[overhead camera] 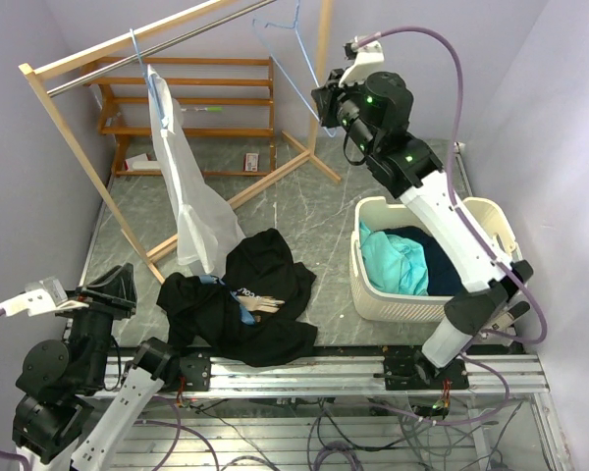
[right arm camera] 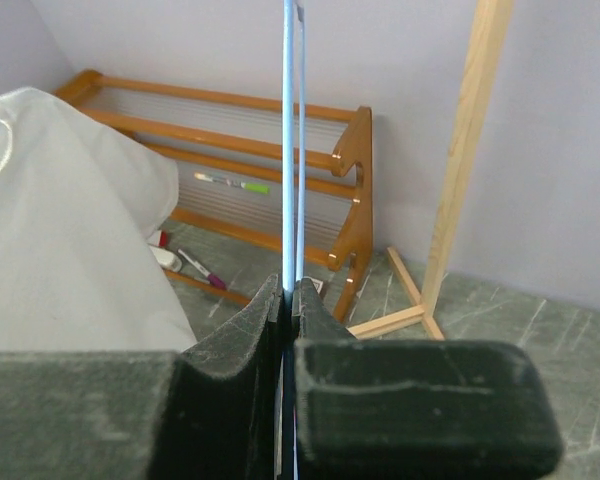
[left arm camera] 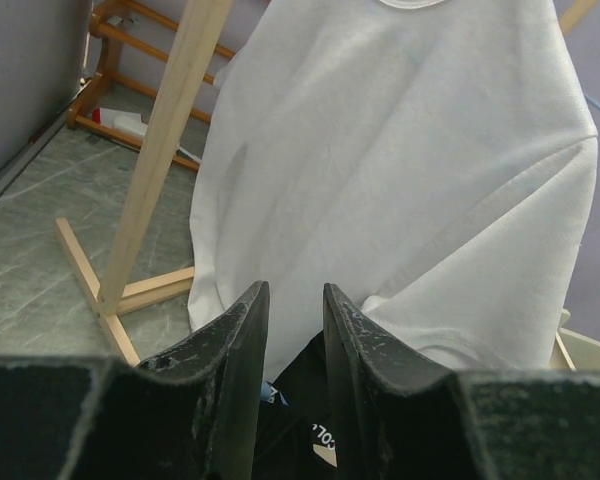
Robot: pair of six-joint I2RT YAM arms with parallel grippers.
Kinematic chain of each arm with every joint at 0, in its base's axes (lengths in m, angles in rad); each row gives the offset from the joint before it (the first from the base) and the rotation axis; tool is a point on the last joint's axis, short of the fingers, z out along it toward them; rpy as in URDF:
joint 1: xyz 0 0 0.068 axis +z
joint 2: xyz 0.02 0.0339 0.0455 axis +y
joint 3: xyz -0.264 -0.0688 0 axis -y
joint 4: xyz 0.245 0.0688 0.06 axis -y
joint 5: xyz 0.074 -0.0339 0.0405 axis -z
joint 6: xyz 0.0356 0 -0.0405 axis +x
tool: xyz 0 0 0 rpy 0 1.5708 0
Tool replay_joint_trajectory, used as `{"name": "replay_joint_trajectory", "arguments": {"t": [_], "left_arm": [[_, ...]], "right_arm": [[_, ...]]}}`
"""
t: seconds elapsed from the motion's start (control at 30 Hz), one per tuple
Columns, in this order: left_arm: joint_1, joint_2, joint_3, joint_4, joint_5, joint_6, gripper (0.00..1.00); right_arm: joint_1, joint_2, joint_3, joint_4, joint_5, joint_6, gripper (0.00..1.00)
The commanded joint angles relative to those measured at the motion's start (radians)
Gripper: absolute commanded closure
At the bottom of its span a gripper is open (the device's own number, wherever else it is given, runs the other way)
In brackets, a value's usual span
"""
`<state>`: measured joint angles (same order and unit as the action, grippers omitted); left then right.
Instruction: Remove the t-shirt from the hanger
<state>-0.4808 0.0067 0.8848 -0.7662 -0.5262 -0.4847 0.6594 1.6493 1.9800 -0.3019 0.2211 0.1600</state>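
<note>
There are 2 blue wire hangers on the metal rail point(overhead camera: 196, 31) of the wooden rack, and only 1 carries clothing. The white t-shirt point(overhead camera: 182, 186) hangs on the loaded hanger point(overhead camera: 135, 44) at the left end of the rail, and its hem reaches down near the surface point(overhead camera: 314, 206). Of this hanger only the hook and a short piece of wire are seen; the rest is under the cloth.

The bare hanger point(overhead camera: 287, 69) is at the right end. The right pincer point(overhead camera: 324, 108) is clenched on its wire; in the right wrist view the 2 fingers press together on the thin blue wire point(right arm camera: 288, 150), which goes up out of the picture.

The left pincer point(overhead camera: 116, 285) is low at the near left, released, and grasps nothing. In its own view the 2 fingers point(left arm camera: 245, 380) stand a little apart and the t-shirt fills the picture behind them, with collar and sleeves cut off.

Black garments point(overhead camera: 265, 275) lie in 1 heap below the t-shirt; how many they are I cannot tell. A pale print with lettering shows on a garment in the heap, but it is hard to make out.

1 white laundry basket point(overhead camera: 373, 294) stands at the right with 2 cloths visible, teal point(overhead camera: 393, 260) and dark blue point(overhead camera: 432, 255), partly hidden by the right arm. 1 wooden shoe rack point(overhead camera: 206, 98) stands at the back.
</note>
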Motion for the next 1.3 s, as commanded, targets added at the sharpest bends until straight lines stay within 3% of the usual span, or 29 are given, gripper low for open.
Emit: {"name": "replay_joint_trajectory", "arguments": {"t": [0.0,0.2,0.5,0.87,0.97,1.07,1.27], "left_arm": [[0.001,-0.006,-0.006,-0.013,-0.041,-0.026,0.61],[0.001,-0.006,-0.009,-0.016,-0.048,-0.031,0.61],[0.001,-0.006,-0.009,-0.019,-0.054,-0.036,0.61],[0.001,-0.006,-0.009,-0.025,-0.065,-0.041,0.62],[0.001,-0.007,-0.009,-0.028,-0.070,-0.045,0.61],[0.001,-0.007,-0.008,-0.030,-0.074,-0.047,0.61],[0.001,-0.006,-0.007,-0.034,-0.084,-0.053,0.62]], "right_arm": [[-0.026,0.046,0.025,0.072,-0.118,0.029,1.00],[-0.032,0.083,0.057,0.076,-0.134,0.035,1.00],[-0.032,0.002,-0.063,0.157,-0.164,0.055,1.00],[-0.032,0.162,0.165,0.016,-0.239,0.064,1.00],[-0.031,0.108,0.083,0.042,-0.268,0.071,0.70],[-0.030,-0.010,-0.096,0.092,-0.291,0.071,0.49],[0.014,-0.302,-0.422,0.081,-0.337,0.072,0.41]]}}
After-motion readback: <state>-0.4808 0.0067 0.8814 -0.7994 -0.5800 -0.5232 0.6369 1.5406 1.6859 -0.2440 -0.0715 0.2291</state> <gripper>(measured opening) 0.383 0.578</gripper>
